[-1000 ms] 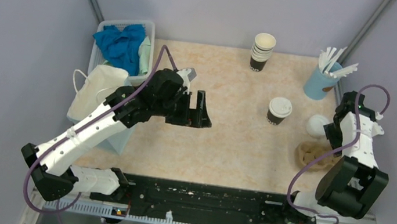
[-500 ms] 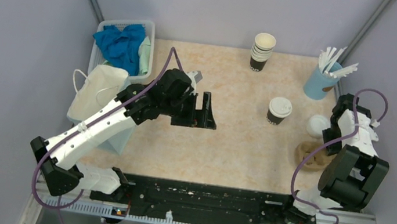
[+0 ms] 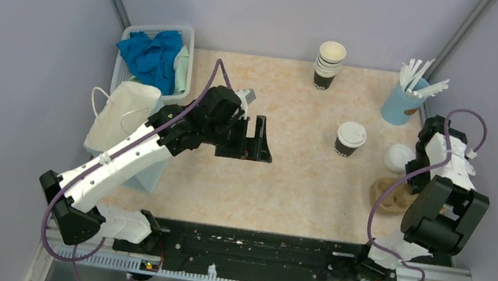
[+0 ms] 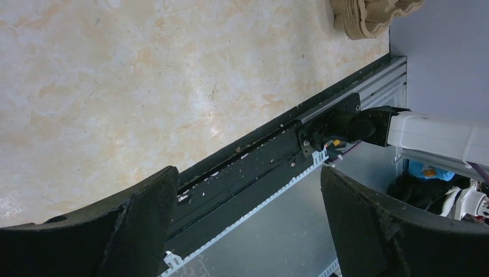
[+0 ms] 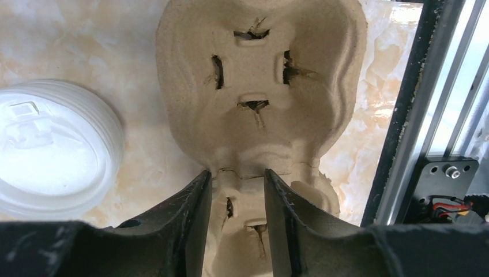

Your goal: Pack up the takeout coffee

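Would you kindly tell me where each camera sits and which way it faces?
Top external: above and behind the bases, looking down on the table; both arms, left gripper and right gripper show.
Left wrist: on the left arm, looking down toward the near rail; its open fingers show.
Right wrist: straight down on the cup carrier, own fingers astride its ridge.
Shared: all three show the cup carrier; top and right wrist share the loose lid.
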Controlling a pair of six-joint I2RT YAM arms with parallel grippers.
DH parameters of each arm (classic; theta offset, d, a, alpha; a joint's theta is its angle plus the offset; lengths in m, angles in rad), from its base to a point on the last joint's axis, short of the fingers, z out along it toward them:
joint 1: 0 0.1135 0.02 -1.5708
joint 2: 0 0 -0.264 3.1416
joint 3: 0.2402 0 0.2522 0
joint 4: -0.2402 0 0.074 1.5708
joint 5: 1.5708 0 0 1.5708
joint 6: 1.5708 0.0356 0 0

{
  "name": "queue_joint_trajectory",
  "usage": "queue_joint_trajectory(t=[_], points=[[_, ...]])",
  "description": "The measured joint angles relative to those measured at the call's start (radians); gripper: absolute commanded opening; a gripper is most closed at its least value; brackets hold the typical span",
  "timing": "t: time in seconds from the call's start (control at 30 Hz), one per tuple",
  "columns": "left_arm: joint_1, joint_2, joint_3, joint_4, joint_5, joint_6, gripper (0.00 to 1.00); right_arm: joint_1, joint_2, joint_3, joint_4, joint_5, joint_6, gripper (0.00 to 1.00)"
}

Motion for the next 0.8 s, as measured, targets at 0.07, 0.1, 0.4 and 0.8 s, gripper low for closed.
queue_joint_trajectory(t=[0.07,0.1,0.4,0.8], points=[[0.000,0.000,0.000,0.000,0.000,0.004,0.98,0.000,0.000,0.003,-0.011,0.002,-0.002,0.41],[0.000,0.000,0.000,0.000,0.000,0.006,0.98,0.000,-0.001,0.006,-0.011,0.002,-0.005,0.41],[0.002,0.016,0.021,0.000,0.011,0.039,0.98,0.000,-0.022,0.007,0.015,-0.002,-0.029,0.41],[0.024,0.035,0.039,-0.003,0.027,0.074,0.98,0.000,0.015,0.011,0.049,-0.003,-0.081,0.30]])
